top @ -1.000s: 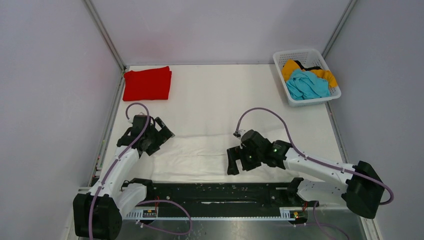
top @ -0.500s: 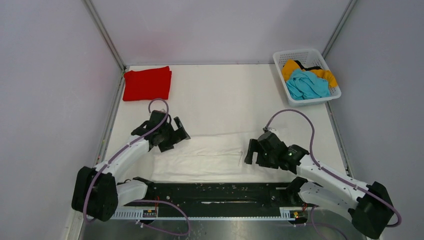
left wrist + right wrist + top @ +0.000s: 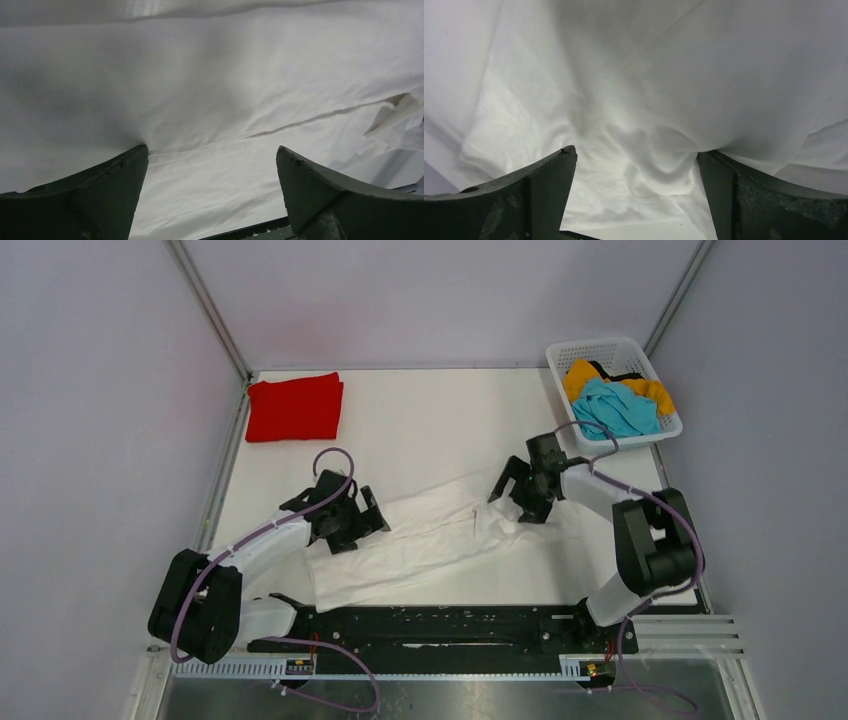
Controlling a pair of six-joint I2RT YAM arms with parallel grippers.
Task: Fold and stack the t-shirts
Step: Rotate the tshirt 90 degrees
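Note:
The large white t-shirt (image 3: 420,545) lies in a long slanted band on the table, from near left to back right. My left gripper (image 3: 362,524) is open, its fingers spread low over the shirt's left part, with wrinkled white cloth (image 3: 210,125) between them. My right gripper (image 3: 516,500) is open at the shirt's bunched right end, with a puckered fold of white cloth (image 3: 644,145) between its fingers. A folded red t-shirt (image 3: 295,407) lies at the back left. The teal t-shirt (image 3: 612,410) and the orange-yellow t-shirt (image 3: 584,374) lie crumpled in the basket.
The white lattice basket (image 3: 560,358) stands at the back right corner, just behind my right arm. A black rail (image 3: 440,625) runs along the near table edge between the arm bases. Grey walls close in the sides and back.
The right gripper moved away from the near edge. The right arm swung far back and right towards the basket. The white shirt went from a level band to a slanted one, its right end bunched.

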